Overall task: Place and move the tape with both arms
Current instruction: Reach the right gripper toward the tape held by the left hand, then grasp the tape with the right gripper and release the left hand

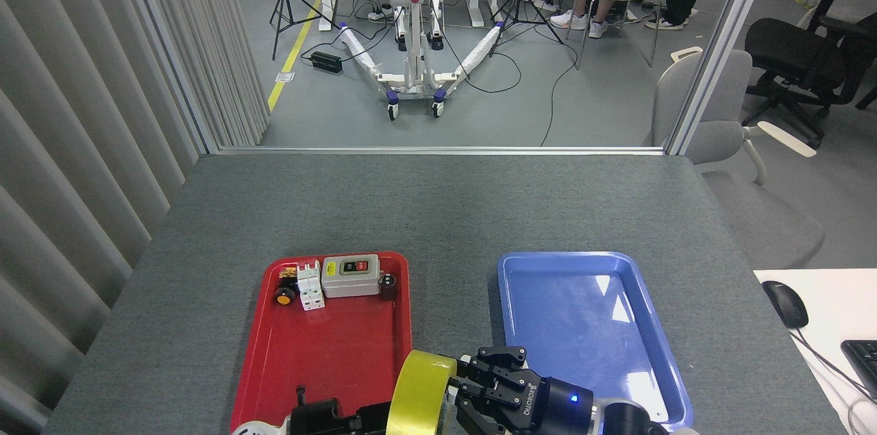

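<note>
You are looking down on a grey felt desk (438, 209), with open floor, chairs and a wheeled stand beyond. A red tray (329, 359) of switches lies left, a blue tray (582, 325) right. Between them, near you, the tape (418, 394) is held up on edge in the air; the right claw (473, 387) grips it, and the left claw (370, 414) touches it, grip unclear.

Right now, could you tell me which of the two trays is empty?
The blue tray, on the right, is empty; the red tray holds small electrical parts along its far edge.
</note>
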Motion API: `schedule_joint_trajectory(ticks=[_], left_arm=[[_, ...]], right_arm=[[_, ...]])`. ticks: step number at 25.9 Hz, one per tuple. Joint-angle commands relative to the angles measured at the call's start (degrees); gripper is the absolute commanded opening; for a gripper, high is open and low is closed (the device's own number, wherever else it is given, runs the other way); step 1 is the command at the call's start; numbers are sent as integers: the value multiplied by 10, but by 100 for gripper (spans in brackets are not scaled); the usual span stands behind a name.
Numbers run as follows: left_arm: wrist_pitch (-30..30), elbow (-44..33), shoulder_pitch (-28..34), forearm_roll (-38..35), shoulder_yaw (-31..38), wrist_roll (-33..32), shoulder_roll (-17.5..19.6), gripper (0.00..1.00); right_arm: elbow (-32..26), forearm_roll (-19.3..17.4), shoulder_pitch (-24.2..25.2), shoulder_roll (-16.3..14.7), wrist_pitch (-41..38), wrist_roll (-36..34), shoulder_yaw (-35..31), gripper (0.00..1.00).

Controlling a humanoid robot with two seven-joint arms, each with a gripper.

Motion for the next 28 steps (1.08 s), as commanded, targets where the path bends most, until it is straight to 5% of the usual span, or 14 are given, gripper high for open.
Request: schedule_joint_trajectory(ticks=[1, 4, 6, 7, 8, 9, 20, 28], left_arm=[[-3, 5, -1, -1, 5, 19, 1, 0], [-4, 11, -2, -1, 9, 20, 1, 3], [-10, 12, -3, -1, 11, 20, 1, 21], [-17, 13, -4, -1, 15, 20, 3, 38], [-25, 15, -4, -1, 17, 20, 3, 87], [-32, 17, -4, 0, 18, 20, 1, 99], [-47, 35, -15, 1, 29, 21, 3, 100], [-47, 56, -23, 2, 45, 39, 9, 100]], right_arm=[[1, 1, 0, -1, -1, 2, 0, 29], [1, 1, 0, -1, -2, 1, 0, 29], [1, 1, 1, -2, -2, 1, 0, 29], [1, 1, 1, -2, -2, 1, 0, 29], [1, 1, 1, -2, -2, 1, 0, 29], [1, 1, 1, -2, -3, 1, 0, 29], [-1, 0, 7, 10, -45, 0, -13, 28], [-4, -1, 112, 11, -72, 1, -254, 28]])
